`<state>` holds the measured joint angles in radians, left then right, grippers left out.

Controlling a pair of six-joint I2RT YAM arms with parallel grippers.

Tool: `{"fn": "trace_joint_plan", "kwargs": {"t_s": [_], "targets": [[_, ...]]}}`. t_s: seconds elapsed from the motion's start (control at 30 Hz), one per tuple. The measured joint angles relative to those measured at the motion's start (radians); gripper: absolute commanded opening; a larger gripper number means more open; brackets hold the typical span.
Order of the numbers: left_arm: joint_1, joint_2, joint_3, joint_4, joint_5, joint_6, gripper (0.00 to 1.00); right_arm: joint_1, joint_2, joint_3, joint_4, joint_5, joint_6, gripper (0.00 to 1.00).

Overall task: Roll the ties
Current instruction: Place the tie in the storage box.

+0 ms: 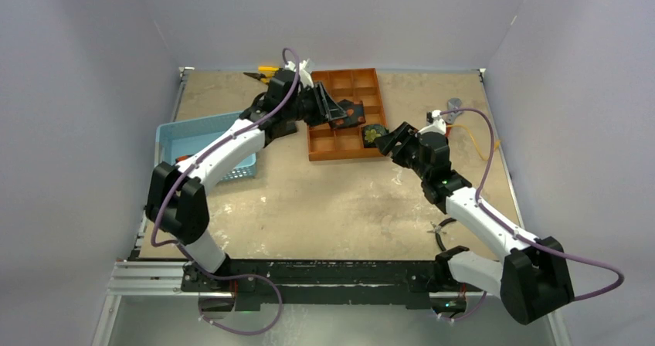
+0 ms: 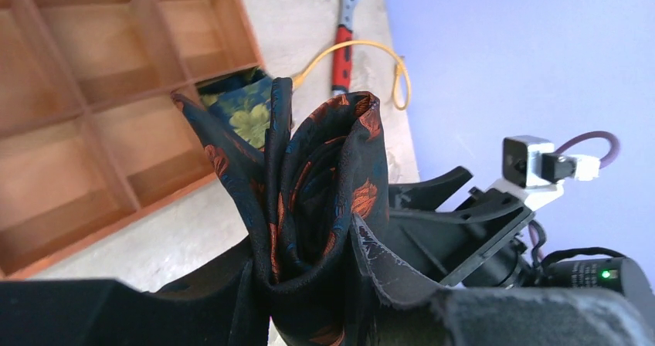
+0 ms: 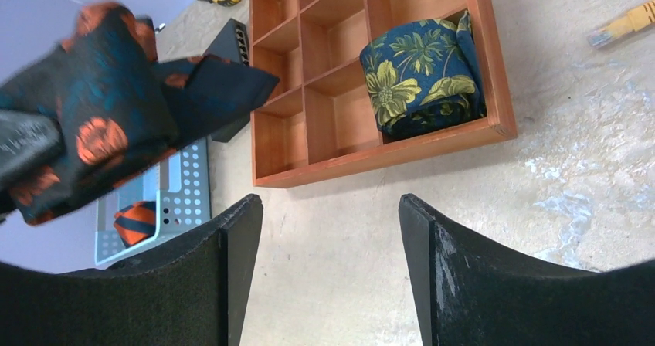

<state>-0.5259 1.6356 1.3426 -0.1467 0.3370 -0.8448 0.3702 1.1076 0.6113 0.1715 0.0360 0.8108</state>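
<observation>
Scuffed tan table (image 1: 324, 207), plain lavender walls (image 1: 332, 14) boxing it in on three sides. Left gripper (image 1: 334, 108) is pinching the orange-marked tie (image 2: 324, 191) above the wooden tray's (image 1: 340, 157) middle (loosely bunched roll), long axis running straight out from the fingers. Floral tie (image 3: 421, 72) is sitting rolled in the tray's near right compartment. Right gripper (image 3: 328, 238) is hovering spread and empty just off that corner.

No legible text, label, brand or number visible.

Wooden divided tray (image 1: 340, 157) mid-table; blue basket (image 1: 185, 137) left; red-handled tool (image 2: 341, 60), maybe wrench; yellow cord (image 2: 369, 43).
</observation>
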Motion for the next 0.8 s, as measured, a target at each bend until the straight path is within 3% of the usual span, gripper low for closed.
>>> {"fn": "trace_joint_plan", "kwargs": {"t_s": [0.27, 0.5, 0.8], "targets": [[0.002, 0.168, 0.183, 0.000, 0.143, 0.036, 0.00, -0.027, -0.071, 0.000, -0.048, 0.000, -0.010, 0.69], [0.029, 0.326, 0.187, 0.039, 0.301, 0.044, 0.00, -0.052, -0.122, -0.026, -0.052, -0.002, -0.028, 0.68], [0.082, 0.399, 0.187, 0.025, 0.364, 0.106, 0.00, -0.063, -0.120, -0.048, -0.054, -0.010, -0.046, 0.68]]}}
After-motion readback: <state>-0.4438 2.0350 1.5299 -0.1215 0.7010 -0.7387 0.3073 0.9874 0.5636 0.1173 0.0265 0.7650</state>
